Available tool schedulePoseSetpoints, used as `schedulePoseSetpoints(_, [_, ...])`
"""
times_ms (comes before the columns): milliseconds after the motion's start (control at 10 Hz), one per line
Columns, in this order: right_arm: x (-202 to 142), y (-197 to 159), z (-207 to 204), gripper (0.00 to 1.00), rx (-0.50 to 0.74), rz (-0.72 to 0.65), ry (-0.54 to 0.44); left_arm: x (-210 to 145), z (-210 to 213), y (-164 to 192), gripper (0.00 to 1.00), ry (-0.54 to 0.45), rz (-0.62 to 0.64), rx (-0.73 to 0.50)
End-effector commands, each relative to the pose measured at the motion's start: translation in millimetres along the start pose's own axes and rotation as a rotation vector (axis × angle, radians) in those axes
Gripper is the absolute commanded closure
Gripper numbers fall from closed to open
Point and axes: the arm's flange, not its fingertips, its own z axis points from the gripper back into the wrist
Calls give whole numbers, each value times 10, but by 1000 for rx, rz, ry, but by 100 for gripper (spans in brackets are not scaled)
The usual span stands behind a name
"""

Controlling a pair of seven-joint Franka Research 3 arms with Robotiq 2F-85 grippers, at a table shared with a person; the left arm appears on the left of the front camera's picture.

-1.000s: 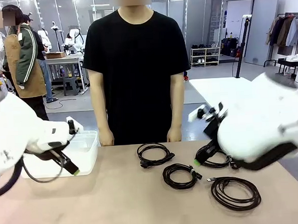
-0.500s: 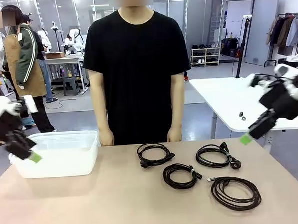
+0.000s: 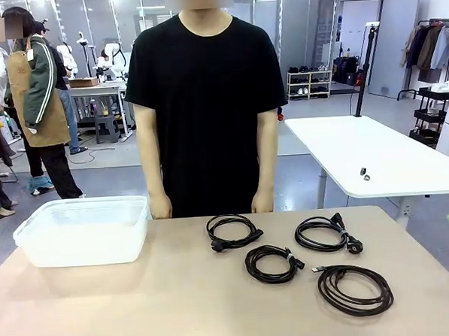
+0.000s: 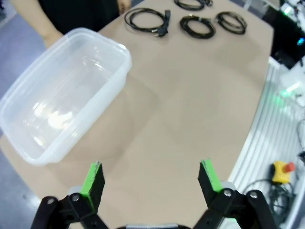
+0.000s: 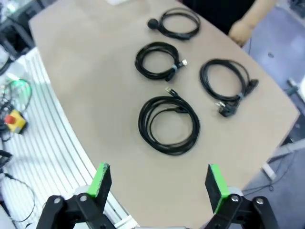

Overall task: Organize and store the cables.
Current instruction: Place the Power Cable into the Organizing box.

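Front cam: fixed, low at near desk (image 3: 179, 306) edge, facing the person (image 3: 206, 101) across it. Both wrist cams high, looking down: left over tub (image 4: 81, 129) end, right over cables (image 5: 144, 124). All three share desk, cables.

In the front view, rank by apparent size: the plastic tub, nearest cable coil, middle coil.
Largest: plastic tub; then nearest cable coil; smallest: middle coil, though nearness to the camera may flatter the nearest one.

Four coiled cables (image 3: 293, 261) lie on the table (image 3: 179, 306), well apart from the clear bin (image 3: 85, 247) at its left.
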Motion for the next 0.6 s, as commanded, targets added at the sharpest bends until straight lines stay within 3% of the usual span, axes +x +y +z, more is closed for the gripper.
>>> schedulePoseSetpoints(0, [-485,356,-154,0,-16,-44,-20,1,-108,-17,0,-27,29,22])
schedulePoseSetpoints(300, [-796,402,-33,0,-72,-116,-53,-63,-61,-34,0,-36,46,80])
schedulePoseSetpoints(500, [-829,423,-98,0,-78,-136,-54,-99,-80,-46,0,-36,48,78])
